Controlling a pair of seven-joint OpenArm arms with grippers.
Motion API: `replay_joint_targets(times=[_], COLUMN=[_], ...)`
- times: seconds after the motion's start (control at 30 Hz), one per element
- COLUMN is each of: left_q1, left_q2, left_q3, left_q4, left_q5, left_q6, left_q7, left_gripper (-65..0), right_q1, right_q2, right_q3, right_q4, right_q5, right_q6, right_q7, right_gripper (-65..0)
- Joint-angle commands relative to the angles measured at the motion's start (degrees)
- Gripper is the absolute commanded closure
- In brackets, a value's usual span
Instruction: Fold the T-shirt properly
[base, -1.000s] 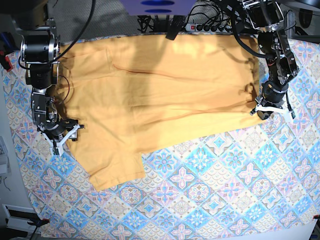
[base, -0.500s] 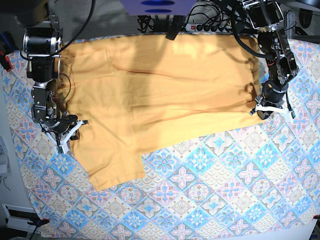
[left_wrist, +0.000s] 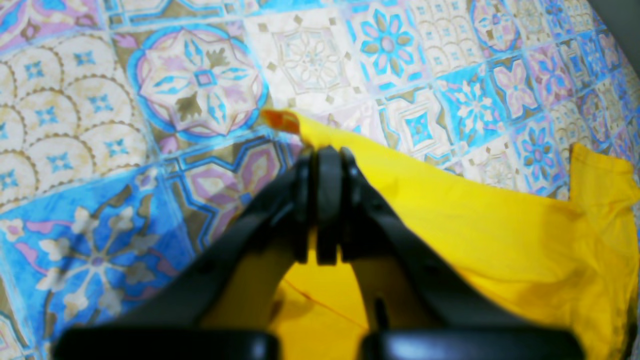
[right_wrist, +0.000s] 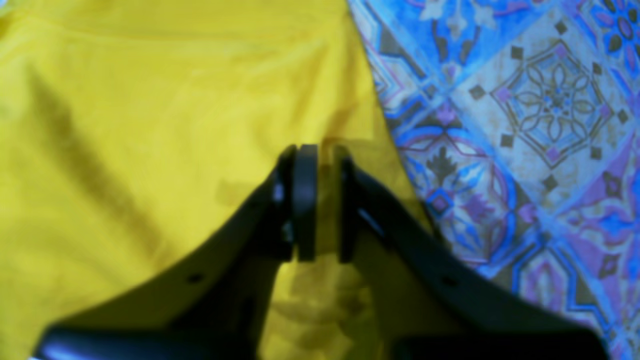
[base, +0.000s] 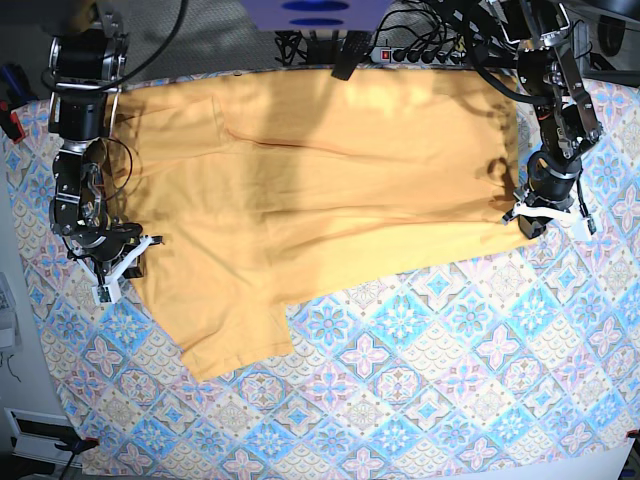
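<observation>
The yellow-orange T-shirt (base: 320, 190) lies spread flat across the back half of the table, with one sleeve pointing toward the front left. My left gripper (base: 535, 215) sits at the shirt's right front corner. In the left wrist view it (left_wrist: 322, 150) is shut on the T-shirt's (left_wrist: 500, 235) edge, and the corner tip pokes out past the fingertips. My right gripper (base: 120, 262) is at the shirt's left edge. In the right wrist view it (right_wrist: 320, 150) stands nearly closed over the T-shirt (right_wrist: 150, 125), with fabric in the narrow slit between the pads.
A blue-pink patterned tablecloth (base: 450, 380) covers the table and shows bare in front of the shirt. A power strip (base: 420, 52) and cables run along the back edge. Both arm bases stand at the back corners.
My right gripper has closed from open to a narrow slit on the shirt's left edge and risen slightly, the edge following. The left gripper has stayed shut in place.
</observation>
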Motion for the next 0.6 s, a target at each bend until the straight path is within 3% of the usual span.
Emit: replay_joint_targets(times=[0.0,0.17,0.27,0.57], left_q1=[-0.69,-0.78,-0.60,-0.60], left_q2=[-0.57,-0.57,-0.57,-0.57], left_q3=[-0.20,-0.20,-0.20,-0.20], left_q4=[0.91,1.00,1.00,1.00], left_q5=[-0.39,-0.39,-0.39,-0.39], left_q6=[-0.37,-0.37,-0.37,-0.37], left_q7=[-1.24,-1.24,-1.24,-1.24], left_gripper=[0.0,0.0,0.0,0.0], right_q1=[3.27,9.51,11.36,14.00], right_q2=[1.11,1.11,1.11,1.02], right_q3=[0.49,0.06,0.06,-0.74], right_q4=[-0.79,-10.99,-13.89,-20.74], right_q5=[0.28,0.19,0.19,0.19], right_q6=[-0.27,-0.27,-0.27,-0.27], right_q7=[1.49,4.92,6.94,9.93], right_gripper=[-11.9,-27.4,-31.6,-33.8])
